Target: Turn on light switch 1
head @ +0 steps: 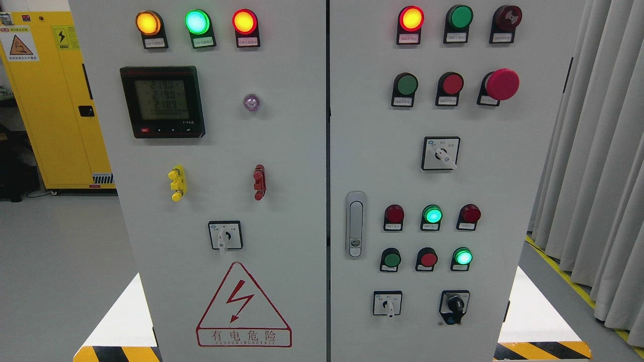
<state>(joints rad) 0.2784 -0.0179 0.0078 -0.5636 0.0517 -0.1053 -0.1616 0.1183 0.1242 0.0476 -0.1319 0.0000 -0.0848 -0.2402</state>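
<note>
Step in hand: we judge the task not yet begun; neither of our hands nor arms shows in the head view, so we cannot tell how the fingers stand.
Panel: we face a pale grey two-door steel electrical cabinet (302,201) studded with lamps, push buttons and rotary switches.
Task's thing: no control can be read as "light switch 1"; likely candidates are the white-handled rotary selector switch on the left door (225,236) and the small white-handled selector at the right door's lower left (387,303).
Next move: we would need to raise one hand into view and settle on the right knob before touching anything.
Hard to make out: the small white label plates under the lamps (408,38) are too small to read.
Cut off: the cabinet's top and base.
</note>
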